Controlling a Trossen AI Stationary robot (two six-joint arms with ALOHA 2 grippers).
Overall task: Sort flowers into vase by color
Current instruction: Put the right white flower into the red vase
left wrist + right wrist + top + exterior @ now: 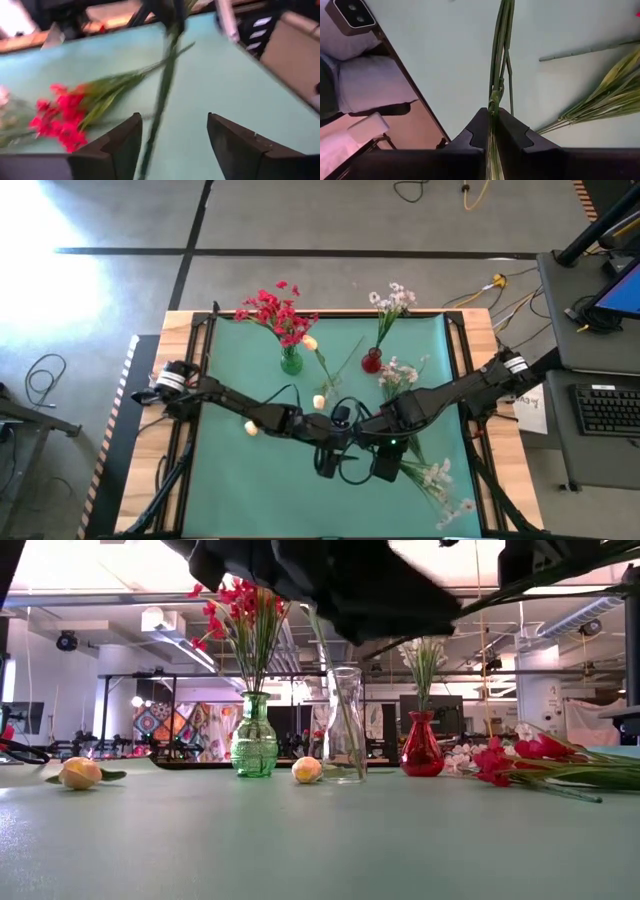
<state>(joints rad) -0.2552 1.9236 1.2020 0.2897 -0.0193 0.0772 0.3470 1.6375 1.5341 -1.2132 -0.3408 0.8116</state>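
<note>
At the near middle of the green mat point(240, 470), both arms are seen meeting low over the table. The right gripper point(492, 125) is clamped tight on a bundle of green stems point(501, 55), the fingers pressed together around them in the right wrist view. The left gripper point(172, 137) is held just beside it, its two dark fingers point(125, 142) standing apart with a single thin stem point(162, 95) running up between them; whether that stem is touched cannot be told.

Further back, three vases are lined up across the mat. A green vase point(291, 362) is filled with red flowers point(272, 310). Next to it, a clear vase point(344, 725) is shown in the low view with one long stem leaning inside. A red vase point(371, 361) is loaded with a white spray point(392, 298).

Loose flowers are scattered around. A bunch of red blossoms point(62, 125) is seen lying flat on the mat in the left wrist view. White sprays point(440, 480) are spread at the near right of the table. Two cream-yellow rosebuds are spotted lying on the mat, one point(80, 773) towards the left side, the other point(307, 770) between the green vase and the clear one.
</note>
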